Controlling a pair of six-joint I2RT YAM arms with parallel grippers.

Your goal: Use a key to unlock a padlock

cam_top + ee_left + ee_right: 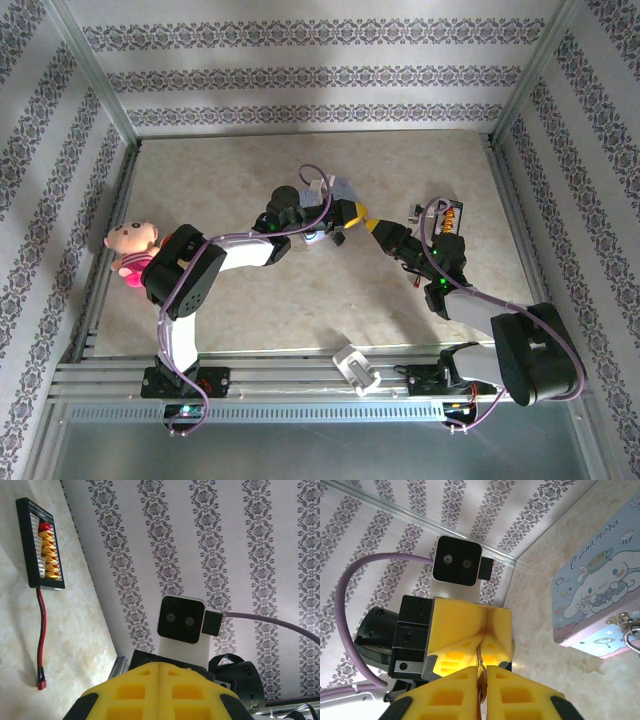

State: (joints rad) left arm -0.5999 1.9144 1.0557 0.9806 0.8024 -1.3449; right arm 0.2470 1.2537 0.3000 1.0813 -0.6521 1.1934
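**Top external view.** The left end effector (360,214) and the right end effector (370,221) were met tip to tip above the middle of the worktop (250,170). The pale blue tin (338,188) was located just beyond the left tips, on the side away from the right arm. The left arm was therefore judged the nearer to it.

**Left wrist view.** The left end effector (159,667) was seen clenched, pad against pad, facing the opposite wrist camera. Whether anything was pinched between the pads could not be told.

**Right wrist view.** The right end effector (482,675) was clenched on the key (480,662), a thin dark strip. Its long axis was aligned with the fingers and directed at the left end effector (481,641). The padlock (624,622) was taken to be the small metal fitting with a silvery loop at the near edge of the tin (590,595). It lay well off to the right of the key's axis, and its keyway could not be made out. A turn of the key towards the tin was judged necessary before insertion.
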